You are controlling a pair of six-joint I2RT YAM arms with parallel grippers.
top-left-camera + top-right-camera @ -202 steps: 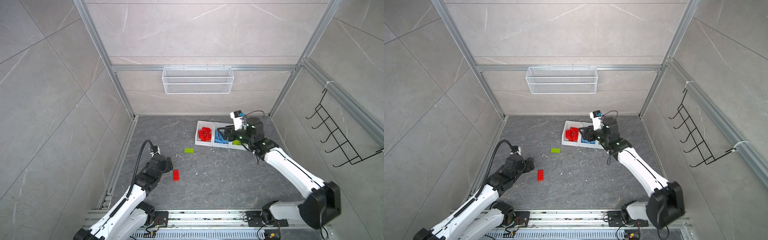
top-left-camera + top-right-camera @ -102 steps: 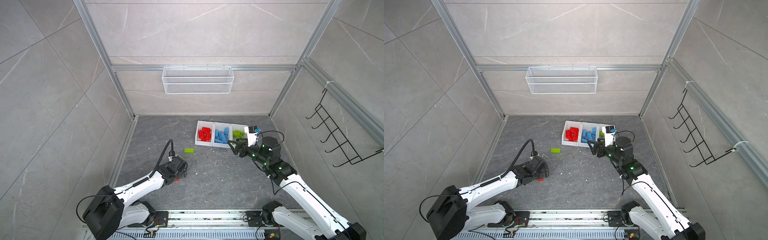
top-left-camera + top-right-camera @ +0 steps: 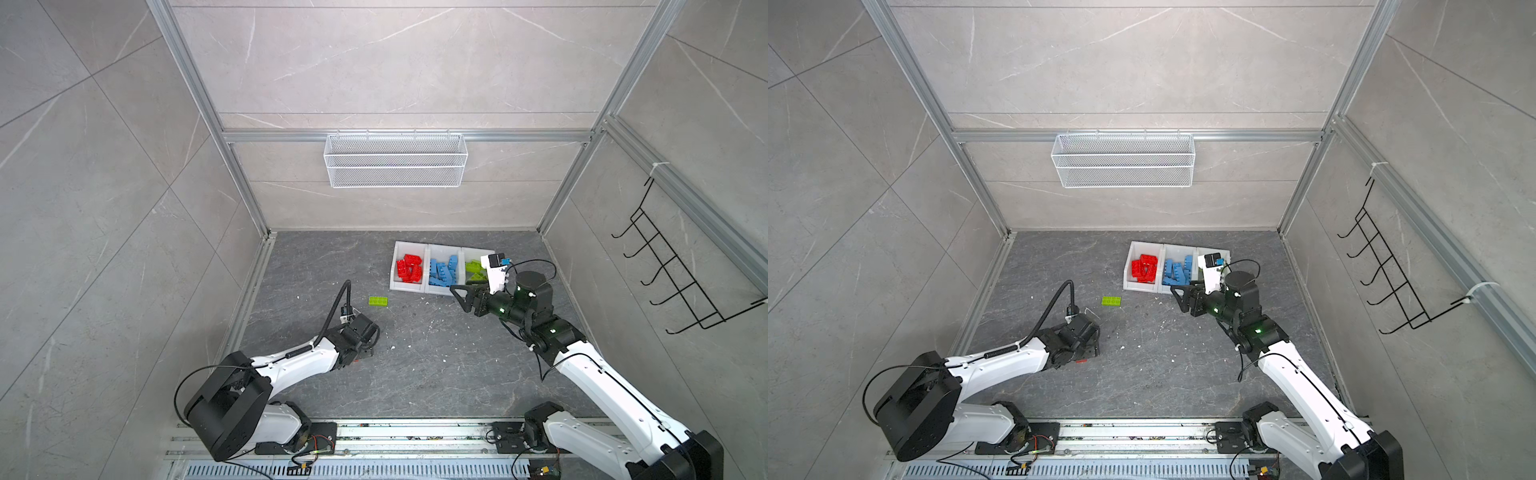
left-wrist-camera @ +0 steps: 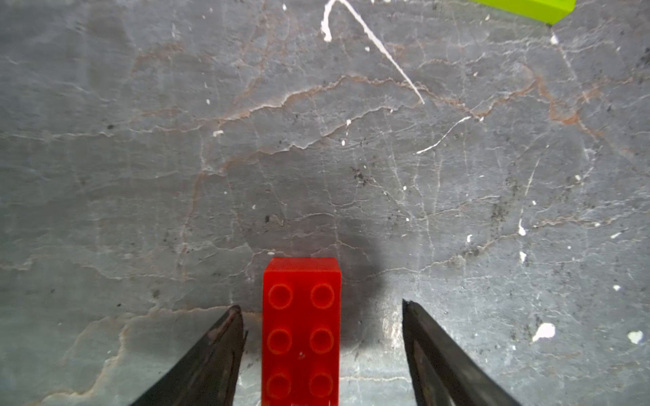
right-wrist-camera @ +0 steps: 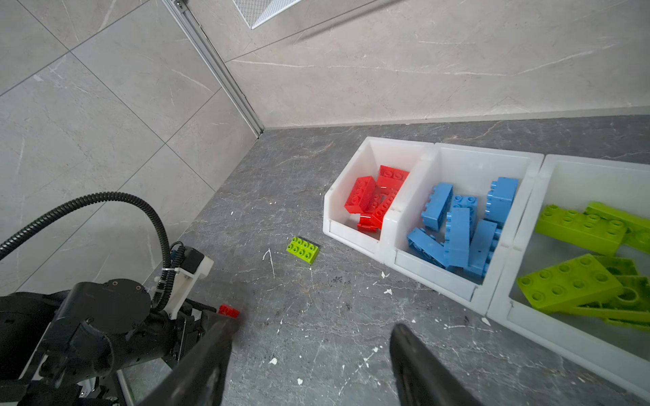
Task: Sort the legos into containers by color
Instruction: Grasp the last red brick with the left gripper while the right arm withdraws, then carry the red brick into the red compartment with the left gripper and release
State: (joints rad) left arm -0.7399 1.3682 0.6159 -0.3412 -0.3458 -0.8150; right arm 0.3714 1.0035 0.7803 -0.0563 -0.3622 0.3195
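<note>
Illumination: bright, even, diffuse, from above.
Shadows: a soft dark patch is cast around the red brick (image 4: 301, 330), left wrist view.
Focus: fingertips (image 5: 207, 358) are rendered blurred, right wrist view.
Distortion: wide-angle stretch is noted at edges.

left arm (image 3: 299, 361): extended forward, low, wrist pitched down | left tool (image 4: 320, 305): jaws apart | right arm (image 3: 602, 382): raised, elbow bent, reaching forward-left | right tool (image 5: 311, 325): jaws apart
</note>
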